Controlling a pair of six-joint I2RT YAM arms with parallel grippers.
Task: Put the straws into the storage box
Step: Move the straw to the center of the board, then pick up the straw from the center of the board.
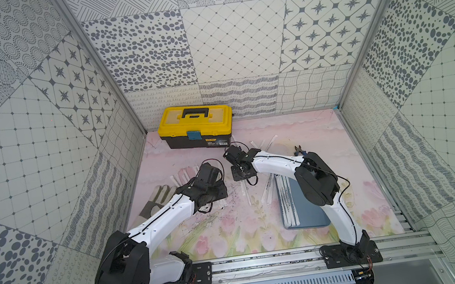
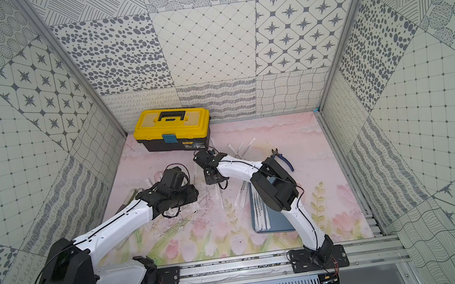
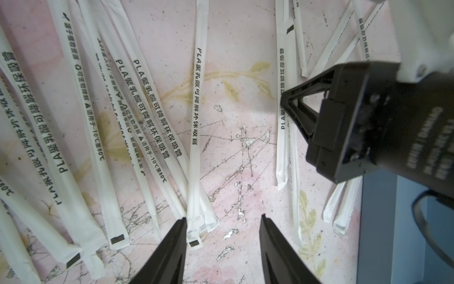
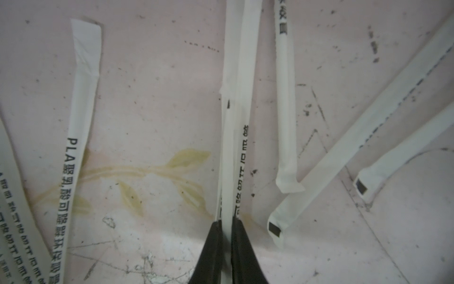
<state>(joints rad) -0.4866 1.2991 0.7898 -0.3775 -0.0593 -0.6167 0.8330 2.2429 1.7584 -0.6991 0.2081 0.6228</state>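
Pink flowered mat [image 1: 232, 231] covers the table, strewn with straws [image 3: 196, 103] in white wrappers. On it the right gripper [image 4: 227, 222] is clenched on a single straw [image 4: 227, 172] that runs straight ahead of its fingertips. The left gripper [image 3: 223, 217] stands released, with a straw end just beside one fingertip. The storage box [image 1: 310, 215] sits near, off to the side of the right fingers, with several straws inside.

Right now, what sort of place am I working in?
Probably a staged robot test booth: grey-patterned printed wall panels, a pink floral printed table mat, and two white arms bolted to an aluminium front rail.
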